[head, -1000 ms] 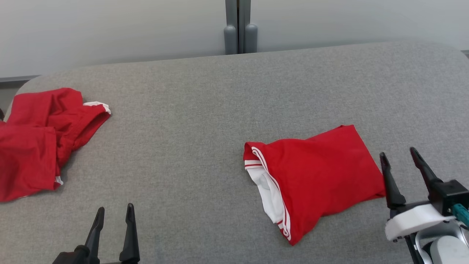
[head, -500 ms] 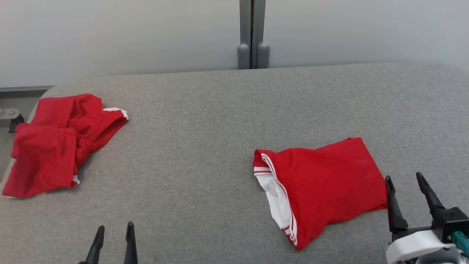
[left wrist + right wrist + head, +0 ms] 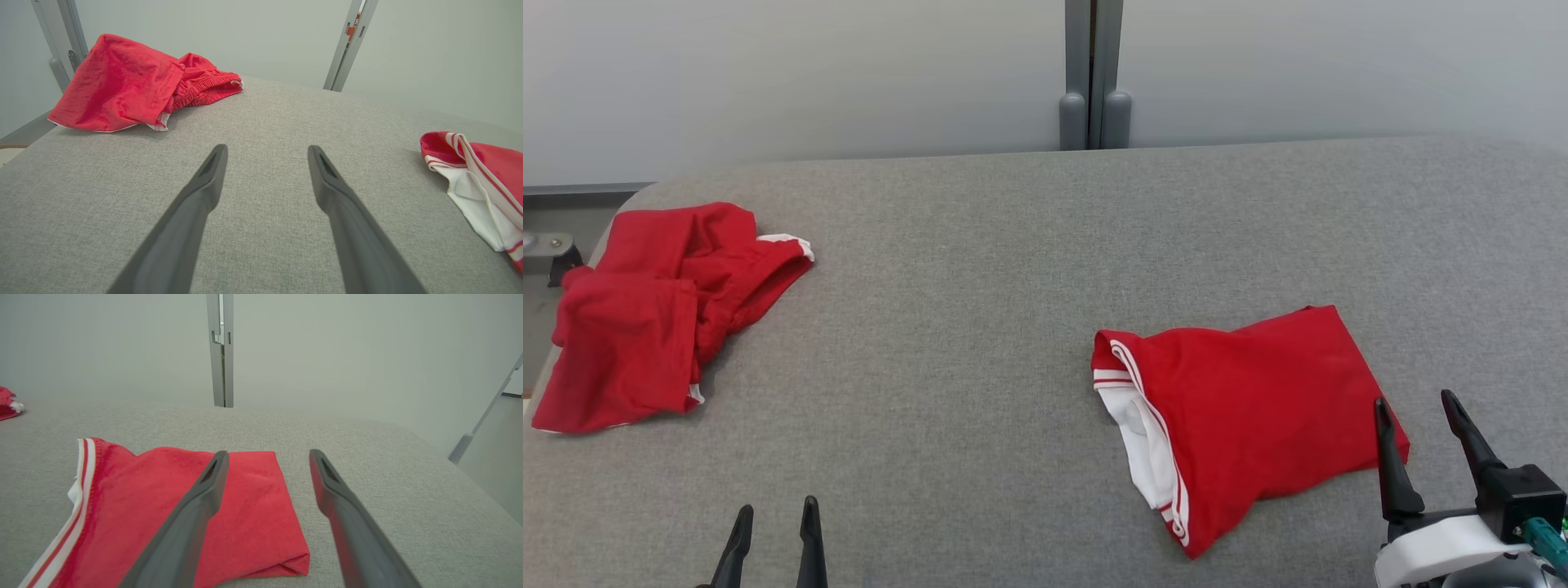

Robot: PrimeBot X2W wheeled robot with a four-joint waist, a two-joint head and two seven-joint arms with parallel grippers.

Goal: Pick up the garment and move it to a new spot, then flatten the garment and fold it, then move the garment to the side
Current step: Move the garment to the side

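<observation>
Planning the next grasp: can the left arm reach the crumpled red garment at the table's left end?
Probably yes: the left gripper is open and empty, and bare grey table lies between it and the crumpled garment.

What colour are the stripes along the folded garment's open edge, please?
White stripes on the red folded garment; head view shows them best.
</observation>
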